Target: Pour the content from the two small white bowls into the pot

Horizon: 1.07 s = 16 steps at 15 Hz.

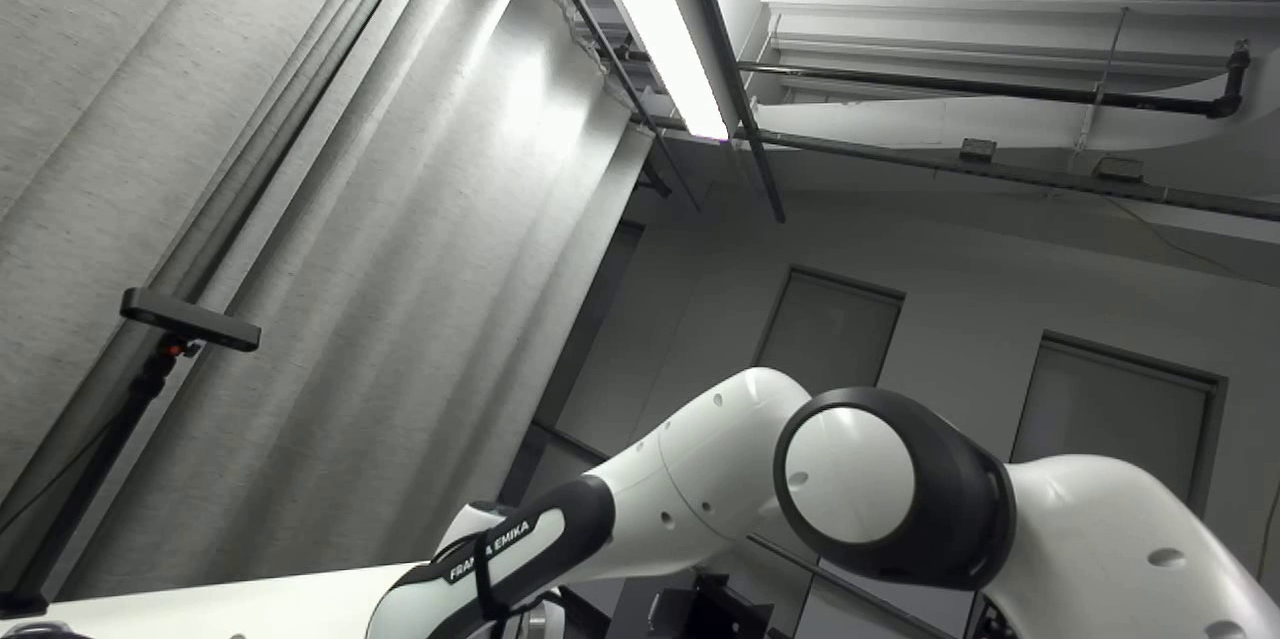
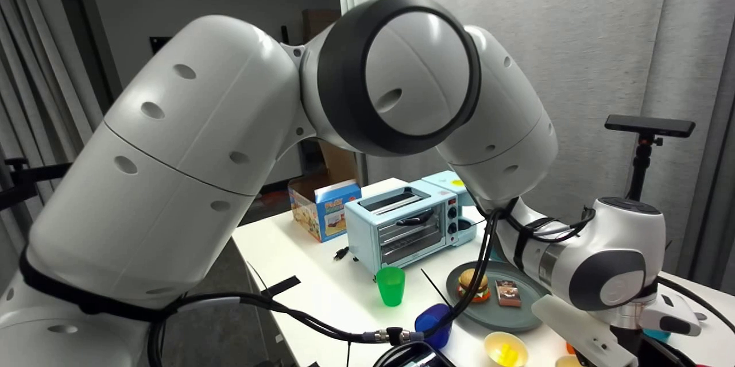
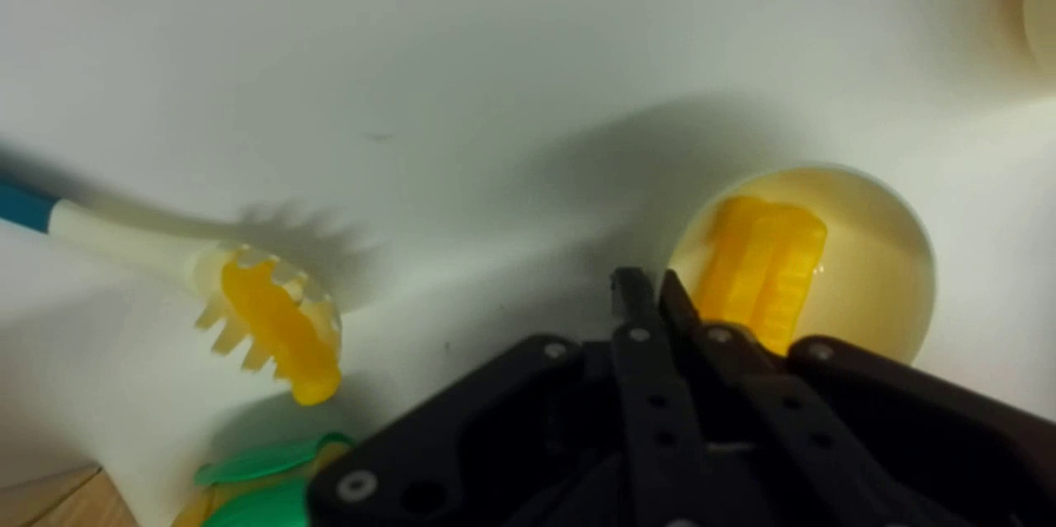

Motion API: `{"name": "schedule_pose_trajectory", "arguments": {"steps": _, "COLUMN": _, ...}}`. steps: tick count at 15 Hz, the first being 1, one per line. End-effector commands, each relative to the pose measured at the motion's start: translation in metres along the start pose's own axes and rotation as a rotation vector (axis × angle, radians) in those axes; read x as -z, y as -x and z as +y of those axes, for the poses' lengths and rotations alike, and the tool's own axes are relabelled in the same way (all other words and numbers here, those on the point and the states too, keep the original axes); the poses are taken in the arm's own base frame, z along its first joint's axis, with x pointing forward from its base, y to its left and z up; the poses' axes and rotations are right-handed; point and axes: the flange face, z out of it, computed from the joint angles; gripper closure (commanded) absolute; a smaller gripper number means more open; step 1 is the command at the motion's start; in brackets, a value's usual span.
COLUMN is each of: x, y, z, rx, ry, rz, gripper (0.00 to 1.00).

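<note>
Squeezed nearly together, the pincer [image 3: 658,292] is nipping the rim of a small white bowl [image 3: 874,284] with yellow pieces [image 3: 763,263] inside, though whether that bowl touches the table [image 3: 462,40] I can't tell. Off to the left in the wrist view there's a pasta spoon [image 3: 124,238], a yellow strip [image 3: 280,329] across its head, and in an exterior view another small bowl [image 2: 497,337] sits near the gray plate [image 2: 499,316].

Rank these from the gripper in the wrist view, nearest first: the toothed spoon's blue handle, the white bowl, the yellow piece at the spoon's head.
1. White bowl, right, its rim seen between the fingertips.
2. Yellow piece, well to the left.
3. Blue handle, farther left, at the picture's edge.
</note>
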Motion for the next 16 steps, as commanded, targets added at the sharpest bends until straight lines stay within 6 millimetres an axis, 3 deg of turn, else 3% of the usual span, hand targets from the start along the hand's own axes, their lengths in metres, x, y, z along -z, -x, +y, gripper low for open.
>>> {"name": "schedule_pose_trajectory", "arguments": {"steps": 1, "x": -0.001, "y": -0.004, "z": -0.002, "rx": -0.018, "ry": -0.001, "rz": 0.010, "gripper": 0.99}}
{"name": "schedule_pose_trajectory", "arguments": {"steps": 11, "x": 0.030, "y": 0.039, "z": -0.005, "rx": 0.051, "ry": 0.000, "rz": -0.044, "gripper": 0.99}}
{"name": "schedule_pose_trajectory", "arguments": {"steps": 16, "x": 0.057, "y": 0.046, "z": -0.004, "rx": 0.047, "ry": -0.007, "rz": -0.021, "gripper": 0.99}}
